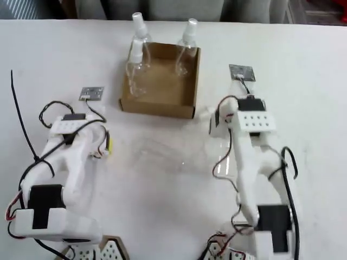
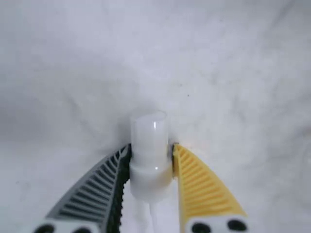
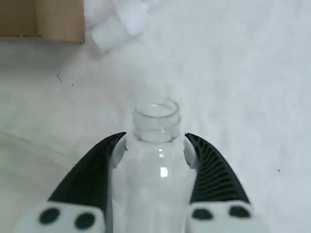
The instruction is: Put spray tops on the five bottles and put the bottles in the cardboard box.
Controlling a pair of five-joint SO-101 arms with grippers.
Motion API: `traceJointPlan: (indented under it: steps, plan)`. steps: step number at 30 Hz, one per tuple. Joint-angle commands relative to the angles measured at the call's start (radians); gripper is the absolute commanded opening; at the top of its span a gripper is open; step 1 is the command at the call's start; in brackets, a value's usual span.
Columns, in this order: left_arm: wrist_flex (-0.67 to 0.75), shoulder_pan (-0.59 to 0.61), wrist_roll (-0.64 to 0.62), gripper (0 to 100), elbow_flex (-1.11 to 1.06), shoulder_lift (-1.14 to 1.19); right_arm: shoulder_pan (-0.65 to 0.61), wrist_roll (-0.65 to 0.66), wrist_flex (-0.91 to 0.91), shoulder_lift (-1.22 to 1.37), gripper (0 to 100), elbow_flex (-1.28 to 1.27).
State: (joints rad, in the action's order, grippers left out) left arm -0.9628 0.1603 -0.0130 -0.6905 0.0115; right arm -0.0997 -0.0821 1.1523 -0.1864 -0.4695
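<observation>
My left gripper (image 2: 150, 148) is shut on a white spray top (image 2: 150, 160), held just above the white table; in the high view it sits at the left (image 1: 105, 145). My right gripper (image 3: 155, 138) is shut on a clear bottle (image 3: 156, 145) whose neck is bare and open; in the high view it sits right of the middle (image 1: 216, 120). The cardboard box (image 1: 157, 105) stands at the back centre. Three clear bottles with spray tops are in it, one at its right rear (image 1: 187, 40) and two along its left side (image 1: 136, 57).
A loose white spray top (image 3: 116, 22) lies on the table by the box corner (image 3: 43, 19). Small boards on cables lie at the left (image 1: 92, 93) and right (image 1: 241, 71). A clear bottle lies on the tabletop (image 1: 162, 162) between the arms.
</observation>
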Motion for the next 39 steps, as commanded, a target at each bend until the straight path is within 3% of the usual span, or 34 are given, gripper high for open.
traceJointPlan:
  steps: [1,8,17,24,31,39]
  plan:
    - [0.012,0.019,0.009,2,0.038,-0.002,0.002,0.009,-0.165,-0.171,1.9,-0.101]
    - [0.012,0.019,0.009,2,0.038,-0.002,0.001,0.009,-0.532,-0.352,2.1,-0.253]
    - [0.012,0.019,0.009,2,0.038,-0.002,0.002,0.009,-1.064,-0.392,2.1,-0.367]
    - [0.012,0.019,0.009,2,0.038,-0.002,-0.073,0.009,-1.343,-0.57,1.7,-0.68]
    - [0.012,0.019,0.009,2,0.038,-0.002,-0.154,0.008,-1.372,-0.765,1.7,-0.813]
    - [0.014,0.019,0.009,2,0.038,-0.002,-0.429,0.009,-1.372,-1.067,1.7,-1.126]
